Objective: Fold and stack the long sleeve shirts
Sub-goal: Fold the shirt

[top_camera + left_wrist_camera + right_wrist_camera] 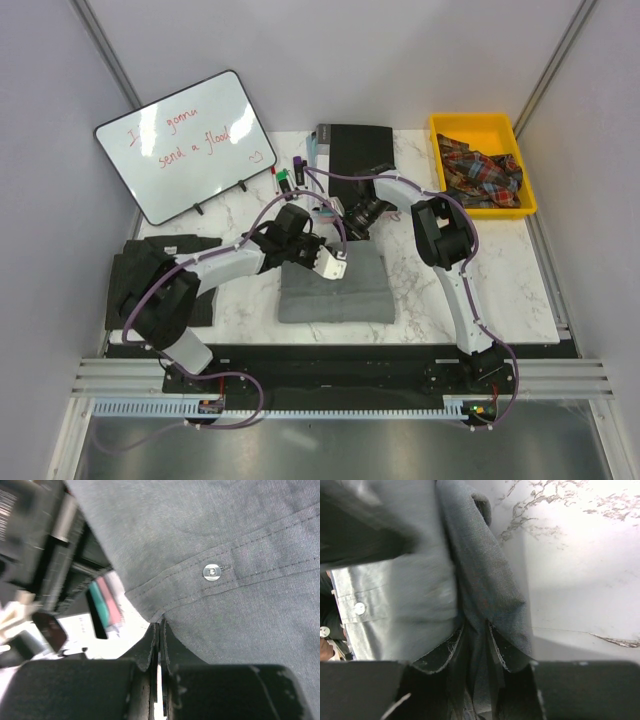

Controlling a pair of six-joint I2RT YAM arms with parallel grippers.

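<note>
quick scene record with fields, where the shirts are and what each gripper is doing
shirt in work: grey shirt, folded on the table
left gripper: shut on its hem
right gripper: shut on a fold of it
other shirt: dark shirt, table's left edge, partly under the left arm
elsewhere: whiteboard, black book, yellow bin holding plaid cloth

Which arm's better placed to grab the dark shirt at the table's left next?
Left. The dark charcoal shirt lies beside the left arm's base, far from the right gripper. Both it and the left gripper must first release the plain grey cloth shirt.
</note>
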